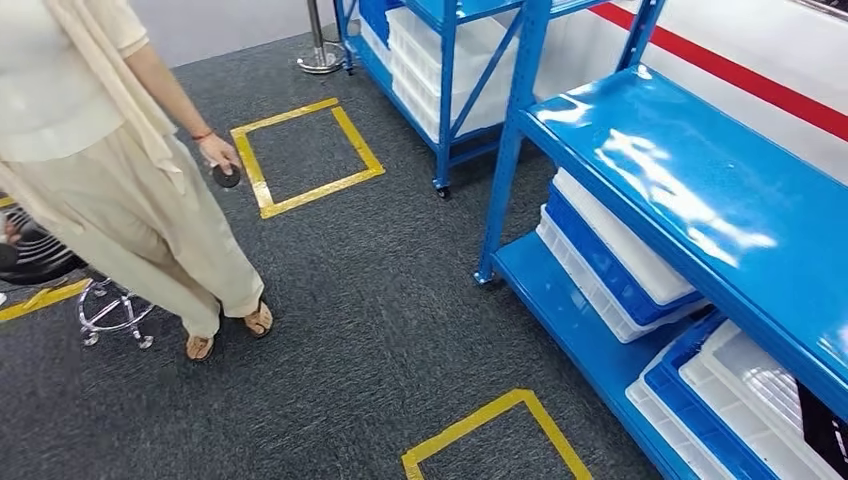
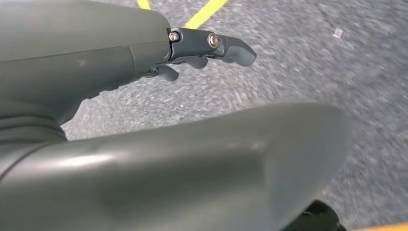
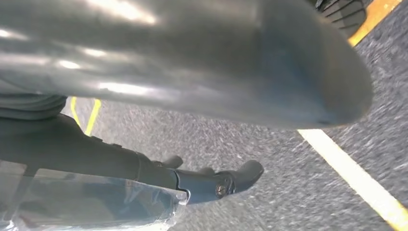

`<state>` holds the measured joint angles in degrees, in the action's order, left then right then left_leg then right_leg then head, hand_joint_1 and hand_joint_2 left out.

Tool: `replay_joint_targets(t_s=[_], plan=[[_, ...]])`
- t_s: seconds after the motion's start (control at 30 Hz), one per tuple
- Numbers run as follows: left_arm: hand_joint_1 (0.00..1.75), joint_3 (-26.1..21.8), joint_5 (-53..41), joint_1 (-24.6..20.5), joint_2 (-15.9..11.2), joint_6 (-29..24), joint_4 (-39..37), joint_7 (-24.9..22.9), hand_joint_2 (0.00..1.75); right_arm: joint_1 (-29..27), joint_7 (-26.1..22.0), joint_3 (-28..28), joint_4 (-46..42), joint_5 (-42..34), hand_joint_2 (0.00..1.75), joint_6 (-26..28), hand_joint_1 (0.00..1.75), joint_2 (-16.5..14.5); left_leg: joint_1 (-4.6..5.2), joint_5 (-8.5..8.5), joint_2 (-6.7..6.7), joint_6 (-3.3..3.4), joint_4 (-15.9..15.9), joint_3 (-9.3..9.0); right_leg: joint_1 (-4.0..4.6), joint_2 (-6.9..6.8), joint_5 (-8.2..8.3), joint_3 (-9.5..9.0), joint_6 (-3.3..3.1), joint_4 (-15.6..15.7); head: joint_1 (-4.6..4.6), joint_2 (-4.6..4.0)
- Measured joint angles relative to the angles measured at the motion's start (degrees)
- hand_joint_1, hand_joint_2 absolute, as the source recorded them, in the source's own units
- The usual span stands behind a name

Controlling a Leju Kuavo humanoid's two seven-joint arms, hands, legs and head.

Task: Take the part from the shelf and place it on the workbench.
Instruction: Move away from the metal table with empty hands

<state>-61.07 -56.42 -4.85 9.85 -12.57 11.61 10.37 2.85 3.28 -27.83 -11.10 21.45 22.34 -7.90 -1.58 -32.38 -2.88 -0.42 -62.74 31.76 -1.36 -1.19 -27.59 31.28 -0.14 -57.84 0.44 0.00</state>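
A clear plastic bag with a dark part (image 3: 86, 202) inside lies against the dark fingers (image 3: 211, 185) of my right hand (image 3: 159, 144), which holds it above the grey carpet. The thick grey thumb (image 3: 216, 62) stretches across over it. My left hand (image 2: 159, 106) hangs over the carpet with nothing in it, its fingers (image 2: 211, 45) stretched out. In the head view a blue shelf (image 1: 690, 190) stands at the right, with white and blue bins (image 1: 620, 260) on its lower level. One bin at the near right holds a dark bagged part (image 1: 822, 430).
A person in light clothes (image 1: 110, 170) stands at the left, a small dark round thing (image 1: 227, 177) in one hand. Yellow tape squares (image 1: 305, 155) (image 1: 500, 435) mark the carpet. A second blue shelf (image 1: 440, 60) stands further back, a stool base (image 1: 112, 312) at the left.
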Motion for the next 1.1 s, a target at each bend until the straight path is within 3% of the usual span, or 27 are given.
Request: replay_joint_targets(t_s=[0.07,0.1,0.13,0.17,0.2,0.27,0.33,0.4,0.47,0.53,0.6,0.63,0.67,0.7,0.77,0.83,0.9,0.93,1.0,1.07,1.1], plan=[[0.0,0.0,0.1,0.1,0.0,0.0,0.0,-0.1,0.0,0.0,0.0,-0.1,0.0,-0.1,0.0,-0.3,0.0,-0.2,-0.02,-4.04,2.43,-0.04,-7.5,3.39,0.36,1.29,0.14,0.16,-0.43,0.0,-0.18,0.0],[0.0,0.0,0.1,0.1,0.0,0.0,0.0,-0.1,0.0,0.0,0.1,-0.1,0.0,-0.2,0.0,-0.3,0.0,-0.2,0.01,-5.05,2.77,0.01,-10.5,4.91,0.55,2.03,0.14,0.17,-0.48,-0.1,-0.16,0.0],[0.0,0.0,0.1,0.2,0.0,0.0,0.0,-0.1,0.0,-0.1,0.1,-0.2,0.0,-0.2,0.0,-0.4,0.0,-0.3,0.01,-4.8,2.92,0.14,-11.7,5.65,0.7,2.82,0.14,0.12,-0.48,-0.1,-0.19,0.0],[0.0,0.0,0.1,0.2,0.0,0.0,0.0,-0.1,0.0,-0.1,0.2,-0.2,0.0,-0.2,0.0,-0.4,0.0,-0.3,0.02,-3.26,3.04,0.35,-10.5,5.29,0.8,3.62,0.14,0.0,-0.48,-0.1,-0.17,0.0],[0.0,0.0,0.2,0.2,0.0,0.0,0.0,-0.1,0.0,-0.1,0.2,-0.3,0.0,-0.2,0.0,-0.5,0.0,-0.3,0.03,-0.92,3.43,0.62,-7.3,3.99,0.86,4.41,0.14,-0.15,-0.47,-0.1,-0.17,0.0],[0.0,0.1,0.2,0.2,-0.1,0.0,0.0,-0.2,0.0,0.0,0.4,-0.4,0.0,-0.2,0.0,-0.5,0.0,-0.4,0.05,2.93,6.0,1.31,0.3,0.79,0.98,5.81,0.16,-0.19,-0.39,-0.1,-0.15,0.0],[0.0,0.1,0.2,0.2,-0.3,-0.1,0.0,-0.3,0.0,0.1,0.7,-0.4,0.0,-0.2,0.0,-0.6,0.0,-0.5,0.29,3.87,7.75,1.73,3.8,-0.52,0.94,6.96,0.35,0.33,0.02,-0.2,-0.25,0.0],[0.0,0.1,0.1,0.1,-0.3,-0.1,0.0,-0.4,0.0,0.1,0.9,-0.5,0.0,-0.2,0.0,-0.6,0.0,-0.6,0.53,4.08,6.76,2.12,4.4,-0.62,0.82,7.96,0.63,1.01,0.76,-0.1,-0.41,0.0],[0.0,0.1,0.1,0.0,-0.3,-0.1,0.0,-0.5,0.0,0.0,1.0,-0.6,0.0,-0.2,0.0,-0.6,0.0,-0.6,0.4,4.61,5.4,2.81,5.3,-0.87,0.93,6.38,-0.09,2.21,1.08,-1.6,-0.32,0.0],[0.0,0.1,0.1,0.1,-0.2,-0.1,0.0,-0.4,0.0,0.1,1.0,-0.8,0.0,-0.1,0.0,-0.8,0.0,-0.6,0.35,4.88,3.76,3.2,5.7,-0.98,0.89,3.37,-2.79,5.26,0.86,-7.4,0.01,0.0],[0.0,0.1,0.1,0.2,-0.1,-0.1,0.0,-0.4,0.0,0.1,1.0,-0.9,0.0,0.0,0.0,-0.8,0.0,-0.5,0.45,4.85,1.97,3.24,5.7,-0.87,0.6,2.16,-5.53,8.95,1.05,-14.6,0.24,0.0],[0.0,0.1,0.1,0.2,-0.1,-0.1,0.0,-0.4,0.0,0.0,1.0,-0.9,0.0,0.0,0.0,-0.9,0.0,-0.5,0.46,4.82,1.16,3.22,5.7,-0.83,0.42,1.95,-5.88,9.75,1.44,-16.3,0.26,0.0],[0.0,0.1,0.1,0.2,-0.1,-0.1,0.0,-0.4,0.0,-0.1,0.9,-0.9,0.0,0.1,0.0,-0.9,0.0,-0.5,0.42,4.78,0.46,3.14,5.7,-0.84,0.23,1.72,-5.3,9.3,2.02,-15.7,0.32,0.0],[0.0,0.1,0.2,0.2,-0.1,-0.1,0.0,-0.4,0.0,-0.2,0.9,-1.0,0.0,0.2,0.0,-0.9,0.0,-0.4,0.35,4.72,-0.17,3.01,5.7,-0.9,-0.01,1.29,-4.04,7.63,2.66,-12.8,0.34,0.0],[0.0,0.1,0.4,0.2,-0.1,-0.1,0.0,-0.4,0.0,-0.2,0.8,-1.0,0.0,0.4,0.0,-1.0,0.0,-0.3,0.46,4.43,-1.26,2.39,5.6,-1.25,-0.26,-1.21,-1.28,2.81,3.5,-4.4,0.53,0.0],[0.0,0.1,0.5,0.2,-0.1,-0.2,-0.1,-0.4,0.0,0.0,0.8,-0.9,0.0,0.9,0.0,-1.1,0.0,-0.3,0.73,4.07,-2.24,1.51,5.5,-1.69,-0.07,-2.77,-0.06,0.38,3.03,-0.1,0.35,0.0],[0.0,0.1,0.5,0.1,0.0,-0.2,-0.1,-0.4,0.0,0.1,0.8,-0.9,0.0,1.2,0.0,-1.1,0.0,-0.3,0.57,3.88,-3.15,0.76,5.6,-2.14,0.19,-1.8,0.04,0.65,2.03,0.0,0.03,0.0],[0.0,0.1,0.5,0.0,0.0,-0.2,-0.1,-0.4,0.0,0.0,0.8,-0.9,0.0,1.2,0.0,-1.1,0.0,-0.3,0.31,3.56,-2.91,0.37,5.3,-2.23,0.05,-1.24,0.13,0.63,1.58,0.1,-0.03,0.0],[0.0,0.1,0.5,-0.1,0.0,-0.2,-0.1,-0.3,0.0,0.1,0.9,-0.9,0.0,1.0,0.0,-1.1,0.0,-0.2,-0.07,1.23,-0.68,-0.13,2.5,-1.2,-0.28,-0.12,0.42,0.42,0.56,0.3,-0.2,0.0],[0.0,0.1,0.5,0.1,0.0,-0.2,-0.1,-0.2,0.0,0.1,0.9,-1.0,0.0,0.9,0.0,-1.2,0.0,-0.3,-0.14,-2.96,2.01,-0.18,-4.8,2.12,-0.12,0.99,0.67,0.5,-0.13,0.3,-0.33,0.0],[0.0,0.1,0.4,0.2,0.0,-0.2,-0.2,-0.1,0.0,0.1,0.9,-1.0,0.0,0.8,0.0,-1.2,0.0,-0.3,-0.12,-4.52,2.56,-0.14,-8.6,3.98,0.08,1.66,0.74,0.57,-0.3,0.2,-0.33,0.0]])
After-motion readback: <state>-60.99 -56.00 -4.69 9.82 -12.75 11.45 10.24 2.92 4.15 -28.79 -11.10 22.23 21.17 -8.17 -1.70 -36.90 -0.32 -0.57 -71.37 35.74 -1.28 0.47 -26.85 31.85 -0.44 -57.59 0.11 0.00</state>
